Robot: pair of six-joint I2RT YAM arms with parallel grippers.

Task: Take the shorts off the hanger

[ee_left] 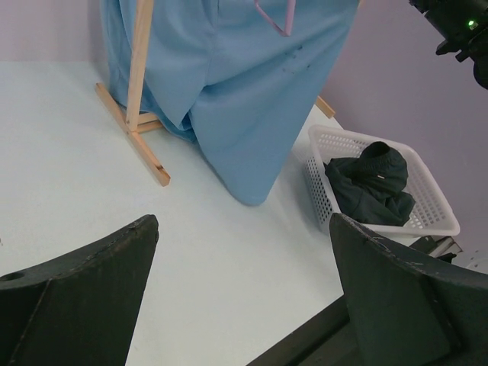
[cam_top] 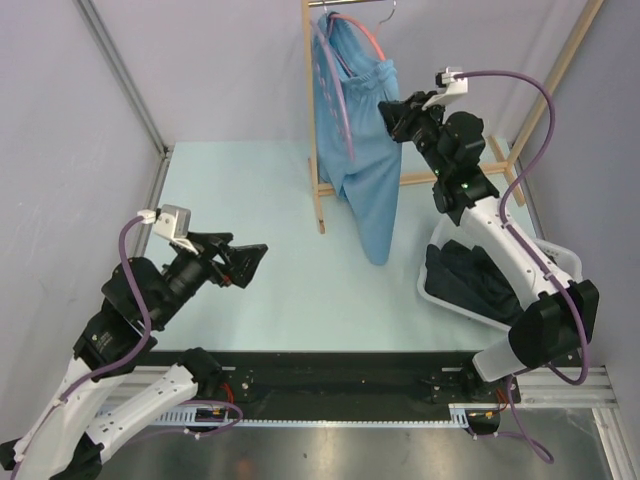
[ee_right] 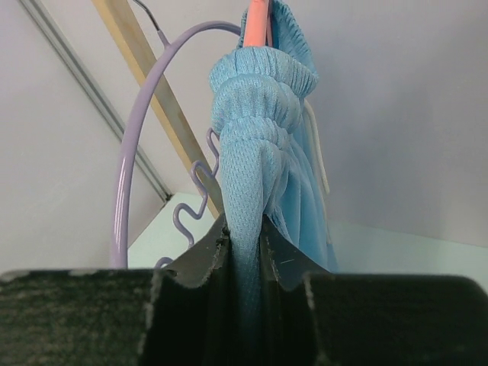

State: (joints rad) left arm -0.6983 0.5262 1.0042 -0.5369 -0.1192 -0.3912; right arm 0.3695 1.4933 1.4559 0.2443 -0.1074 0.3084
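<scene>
pale green tabletop, grey walls behind. left arm is bent low at the near left, its claw spread wide and empty, aimed toward the centre. at centre back a wooden rack carries a purple hanger and a pink hanger; the light blue shorts hang on the pink one. right arm is raised, its claw pinching the shorts just below the gathered waist. the white basket at right holds the black shorts.
</scene>
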